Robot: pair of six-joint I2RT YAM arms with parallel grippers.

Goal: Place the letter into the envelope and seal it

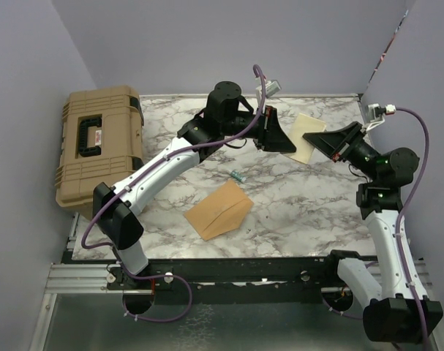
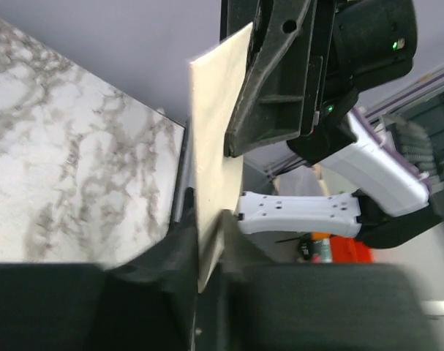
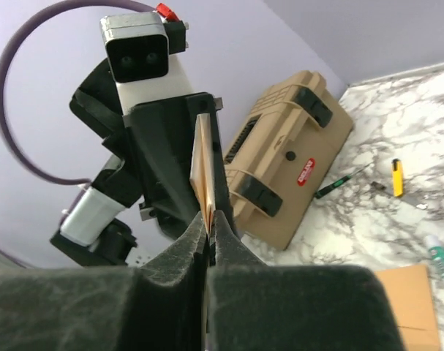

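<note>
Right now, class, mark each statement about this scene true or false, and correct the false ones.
1. The left end effector and the right end effector both grip the letter. True.
2. The letter is already inside the envelope. False: it is held between the two end effectors, apart from the envelope.
3. The envelope lies on the table with neither end effector touching it. True.
4. The tan case sits at the table's right edge. False: it is at the left edge.
</note>
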